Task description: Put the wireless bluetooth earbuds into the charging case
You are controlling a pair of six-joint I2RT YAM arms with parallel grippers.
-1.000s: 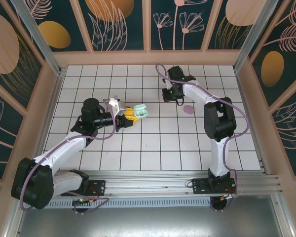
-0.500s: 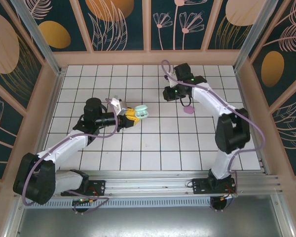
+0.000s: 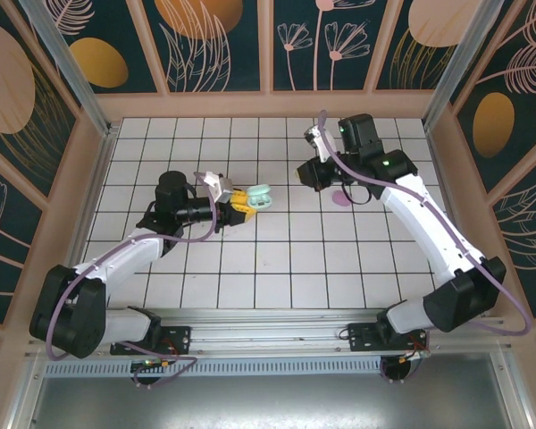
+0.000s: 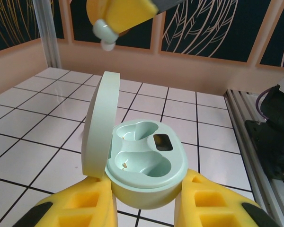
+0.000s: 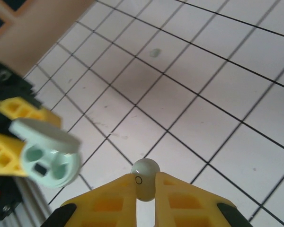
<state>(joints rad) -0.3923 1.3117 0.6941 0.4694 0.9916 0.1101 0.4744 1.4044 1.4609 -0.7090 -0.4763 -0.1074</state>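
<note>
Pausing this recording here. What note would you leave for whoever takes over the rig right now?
Left gripper: shut on the mint charging case, which is open with nothing seated in it.
Right gripper: shut on a mint earbud, held above the tiles, short of the case.
A second mint earbud lies on the tiles. A pink case sits by the right arm.
Done: no earbud inserted.
Left: seat the held earbud, then fetch the second one.

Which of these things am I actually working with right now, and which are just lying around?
In the job:
- open mint case, gripped by the left tool
- mint earbud, held in the right tool
- small mint piece loose on the tiles, likely the second earbud

Lying about:
- pink case, untouched on the tiles
</note>
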